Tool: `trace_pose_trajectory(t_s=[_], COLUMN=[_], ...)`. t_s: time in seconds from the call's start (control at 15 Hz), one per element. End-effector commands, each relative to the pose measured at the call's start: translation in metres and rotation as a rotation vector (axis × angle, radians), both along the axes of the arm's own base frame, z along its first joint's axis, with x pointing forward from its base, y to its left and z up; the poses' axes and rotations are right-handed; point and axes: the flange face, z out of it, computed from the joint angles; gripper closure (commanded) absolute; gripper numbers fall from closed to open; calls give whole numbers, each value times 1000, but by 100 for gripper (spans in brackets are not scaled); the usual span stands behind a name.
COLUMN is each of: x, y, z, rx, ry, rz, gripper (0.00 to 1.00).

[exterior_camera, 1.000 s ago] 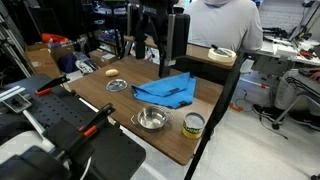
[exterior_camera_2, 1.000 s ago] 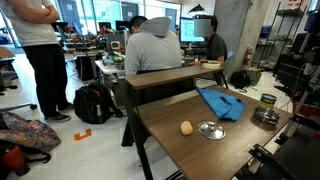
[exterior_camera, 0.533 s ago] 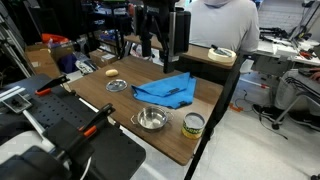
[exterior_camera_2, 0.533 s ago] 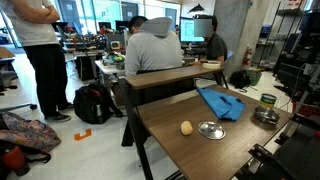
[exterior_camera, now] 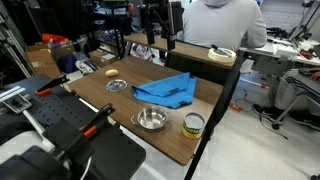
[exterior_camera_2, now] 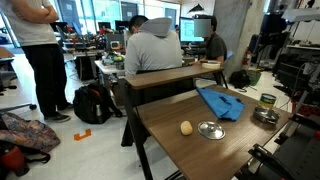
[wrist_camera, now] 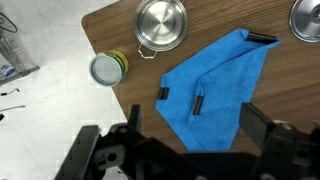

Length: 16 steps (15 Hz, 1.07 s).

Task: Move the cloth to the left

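Note:
The blue cloth [exterior_camera: 165,91] lies rumpled on the wooden table [exterior_camera: 95,95], between a steel bowl and a person's chair. It also shows in the other exterior view [exterior_camera_2: 221,102] and fills the middle of the wrist view [wrist_camera: 212,85]. My gripper [exterior_camera: 158,40] hangs high above the cloth's far edge, well clear of it. In the wrist view the gripper [wrist_camera: 193,116] is open and empty, its two dark fingers [wrist_camera: 253,122] standing wide apart over the cloth.
A steel bowl [exterior_camera: 151,119], a tin can [exterior_camera: 193,124], a small metal lid [exterior_camera: 117,85] and a yellow round object [exterior_camera: 110,71] sit on the table. A seated person [exterior_camera: 225,25] is right behind the far edge. Black equipment [exterior_camera: 70,125] stands in front.
My gripper has moved sideways above the cloth, still open. The cloth and the other objects have not moved.

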Motion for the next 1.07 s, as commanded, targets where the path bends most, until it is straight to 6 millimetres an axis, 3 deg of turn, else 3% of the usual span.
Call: trace_pose_trajectory(t_s=[0.0,0.2,0.47,0.73,1.0], x=[46,71,95,110,117], y=[18,21,12,7,8], z=[-13,-38,-89,-139,-175], rx=[-52,-49,-31,24,128], ry=[12,34,85,132,170], rz=[59,96,117,173,224], gripper=[0,0,0,0,0])
